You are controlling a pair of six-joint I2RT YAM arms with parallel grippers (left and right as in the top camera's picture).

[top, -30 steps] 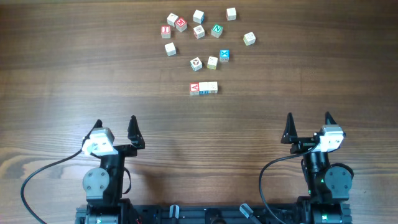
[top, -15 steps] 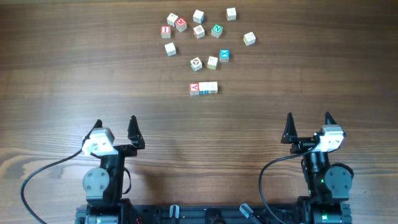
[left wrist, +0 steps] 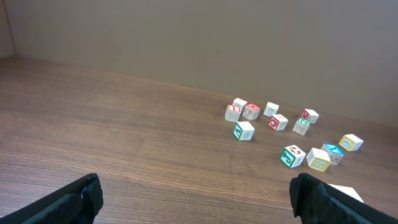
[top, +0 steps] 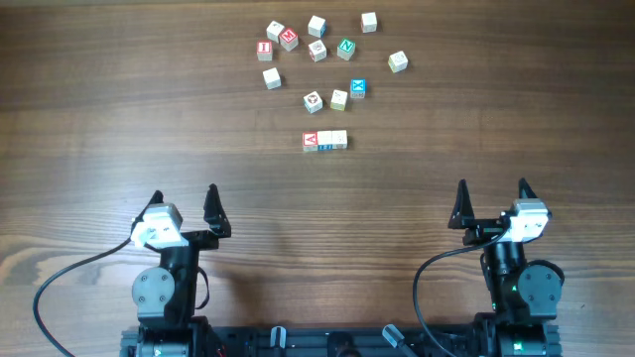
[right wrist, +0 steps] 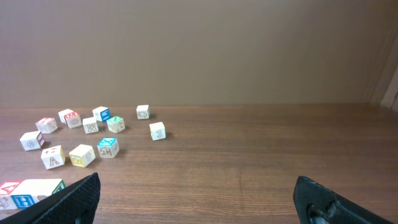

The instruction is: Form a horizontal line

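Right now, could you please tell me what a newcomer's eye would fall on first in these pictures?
The short row of three cubes stands out at the centre, its red-lettered cube at the overhead view's left end. Beyond it lies a loose scatter of letter cubes. The left gripper and right gripper sit open and empty near the front edge of the table.

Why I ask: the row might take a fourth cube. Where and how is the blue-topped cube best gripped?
Probably from straight above with the right gripper: the blue-topped cube sits flat, and a pale cube crowds its left side, so pinch its far and near faces.
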